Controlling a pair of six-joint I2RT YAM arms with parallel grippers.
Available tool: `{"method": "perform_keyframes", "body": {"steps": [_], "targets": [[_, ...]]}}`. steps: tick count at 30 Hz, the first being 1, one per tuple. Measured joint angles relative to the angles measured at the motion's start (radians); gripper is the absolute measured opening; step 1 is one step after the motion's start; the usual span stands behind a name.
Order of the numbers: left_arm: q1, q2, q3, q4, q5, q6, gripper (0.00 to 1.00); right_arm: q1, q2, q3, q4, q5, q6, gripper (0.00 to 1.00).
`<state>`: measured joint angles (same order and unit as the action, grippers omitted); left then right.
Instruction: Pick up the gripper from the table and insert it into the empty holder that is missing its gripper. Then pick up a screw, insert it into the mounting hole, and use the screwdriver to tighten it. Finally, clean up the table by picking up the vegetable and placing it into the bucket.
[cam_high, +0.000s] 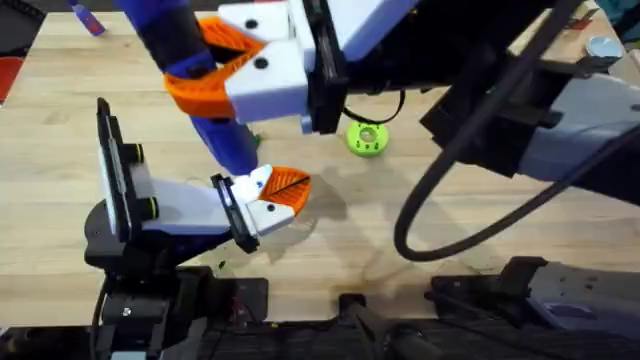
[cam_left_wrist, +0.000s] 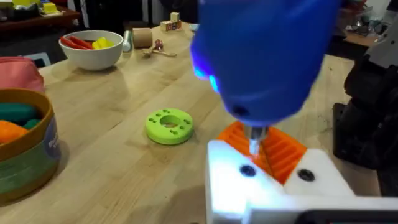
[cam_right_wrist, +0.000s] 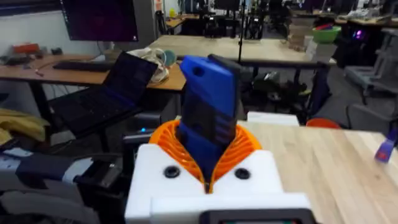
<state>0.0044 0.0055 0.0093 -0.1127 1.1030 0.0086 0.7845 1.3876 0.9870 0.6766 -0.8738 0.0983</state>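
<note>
Your right gripper (cam_right_wrist: 208, 168) clamps blue screwdriver (cam_right_wrist: 208, 121), pads pinched on its body. In left wrist view, screwdriver tip (cam_left_wrist: 254, 140) sits over left gripper's (cam_high: 268, 195) white mount. Left gripper's opening: cannot tell. Bucket (cam_left_wrist: 28, 152) stands well apart from it; label unreadable. Lime-green disc (cam_left_wrist: 169, 126) near mount.

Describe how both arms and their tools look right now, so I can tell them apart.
Both tools have white blocky finger mounts with orange ribbed pads and dark screw holes: the right tool, the left tool. The arms are dark with grey-white housings; a black cable loops off the right arm.
</note>
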Motion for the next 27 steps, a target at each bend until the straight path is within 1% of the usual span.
{"method": "perform_keyframes", "body": {"steps": [11, 27], "targets": [[0.0, 0.0, 0.0, 0.0, 0.0, 0.0, 0.008, 0.0, 0.0, -0.017, -0.006, -0.059, -0.02, 0.023], [0.0, 0.0, 0.0, 0.0, 0.0, 0.0, 0.008, 0.0, 0.0, -0.017, -0.019, -0.068, -0.063, 0.023]]}}
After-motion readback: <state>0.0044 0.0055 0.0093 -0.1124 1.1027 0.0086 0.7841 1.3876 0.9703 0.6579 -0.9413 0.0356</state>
